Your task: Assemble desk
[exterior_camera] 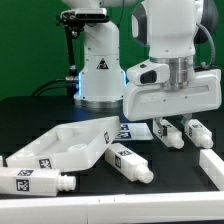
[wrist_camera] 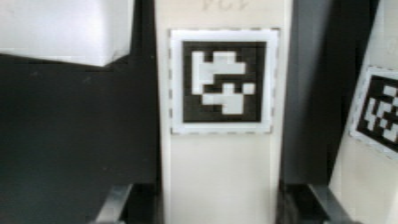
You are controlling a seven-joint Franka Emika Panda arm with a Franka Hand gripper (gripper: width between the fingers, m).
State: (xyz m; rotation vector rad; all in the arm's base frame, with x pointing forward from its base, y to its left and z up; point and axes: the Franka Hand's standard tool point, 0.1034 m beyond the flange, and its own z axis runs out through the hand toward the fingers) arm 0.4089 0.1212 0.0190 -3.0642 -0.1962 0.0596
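Wrist view: gripper clamped on chunky white plastic square leg, frame centre (no gap visible) | large flat white plastic tabletop panel lower left, exterior view, no leg seated | spare white leg bottom left | early, all legs pending

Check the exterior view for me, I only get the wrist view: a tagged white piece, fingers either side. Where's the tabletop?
Observer: The tabletop lies on the table, to the exterior view's left of the gripper.
Operator: Loose legs?
Observer: Three, lying flat: the left leg at the exterior view's far left, the second leg nearer the gripper, the third just right of the gripper.
Operator: Anything on the other side?
Observer: A white bar at the exterior view's right edge, cut off by the frame.
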